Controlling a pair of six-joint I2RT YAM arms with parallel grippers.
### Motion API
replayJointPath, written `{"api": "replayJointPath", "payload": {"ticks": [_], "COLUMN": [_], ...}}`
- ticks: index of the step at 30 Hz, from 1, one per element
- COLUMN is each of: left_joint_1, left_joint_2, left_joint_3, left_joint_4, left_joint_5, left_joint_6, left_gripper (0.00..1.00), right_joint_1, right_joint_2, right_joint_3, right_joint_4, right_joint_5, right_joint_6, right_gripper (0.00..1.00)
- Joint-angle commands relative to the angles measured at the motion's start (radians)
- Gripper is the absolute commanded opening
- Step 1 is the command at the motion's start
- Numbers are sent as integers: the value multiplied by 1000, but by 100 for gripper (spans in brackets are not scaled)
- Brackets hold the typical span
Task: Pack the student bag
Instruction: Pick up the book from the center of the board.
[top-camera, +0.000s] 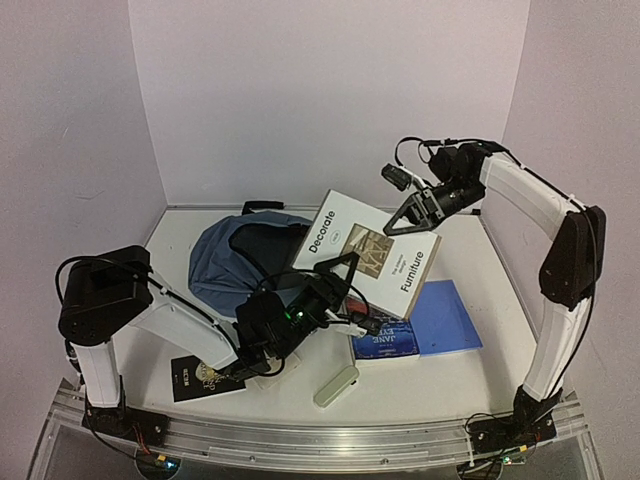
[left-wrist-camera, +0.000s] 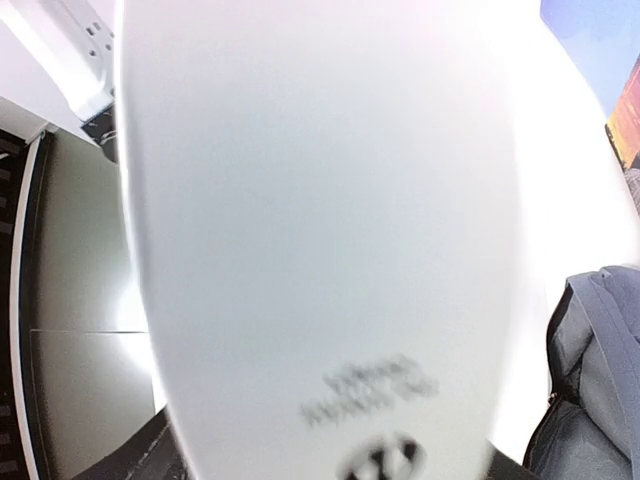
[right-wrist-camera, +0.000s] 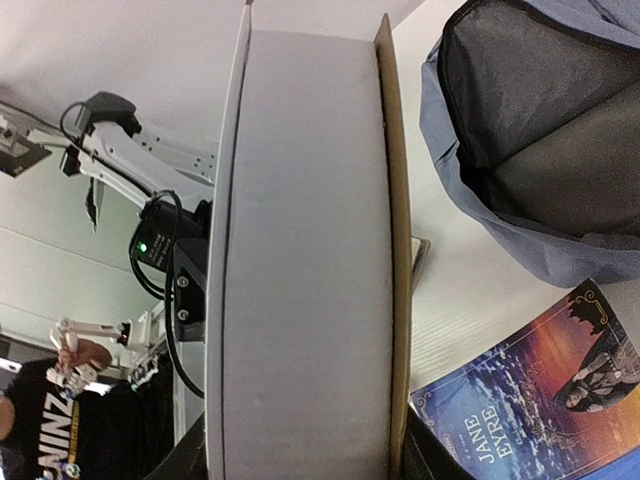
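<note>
Student bag (top-camera: 235, 262) lay on its side at the far left of the table (top-camera: 440, 385), its slate-blue fabric slumped and its dark mouth gaping toward the right. Just beside that opening a large white book (top-camera: 365, 255) was up off the surface and tilted, with one claw at each end of it. My right gripper (top-camera: 400, 222) sat at the book's far right corner. Through its wrist camera I saw the grey page block filling the space between the jaws, a cover pressed at either side, so I read it as clamped on the book. My left gripper (top-camera: 343, 268) was at the book's near left edge. Its wrist view was swamped by the blurred white cover, so I could not tell whether that claw was gripping or let go. Near the raised book a Jane Eyre paperback (top-camera: 385, 340) lay flat, touching a bright blue notebook (top-camera: 447, 317) on its right. A pale green case (top-camera: 336, 386) rested at the near middle, and a black card (top-camera: 203, 378) lay at the near left by the left arm.
</note>
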Motion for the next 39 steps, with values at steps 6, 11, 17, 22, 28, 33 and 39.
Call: {"api": "replayJointPath", "payload": {"ticks": [6, 11, 17, 22, 28, 33, 39], "left_joint_1": [3, 3, 7, 73, 393, 555, 592], "left_joint_2": [-58, -76, -127, -377, -622, -658, -593], "left_joint_3": [-23, -22, 27, 150, 232, 191, 82], "left_joint_4": [184, 185, 125, -591, -1205, -1154, -803], "left_joint_5": [-11, -34, -184, -280, 127, 395, 554], "left_joint_6": [-2, -65, -289, -1048, -2142, -2538, -2880], "left_gripper": [79, 84, 90, 92, 95, 98, 99], "right_joint_1": [-121, -140, -144, -151, -180, -182, -169], "right_joint_2": [79, 67, -56, -40, -63, -59, -105], "right_joint_3": [188, 202, -29, -5, -82, -93, -198], "right_joint_4": [-34, 123, 675, 744, 1114, 1269, 1505], "right_joint_5": [-144, -59, 83, 137, 177, 244, 357], "right_joint_6": [210, 369, 833, 920, 1220, 1372, 1557], "right_gripper": [29, 29, 27, 28, 29, 29, 29]}}
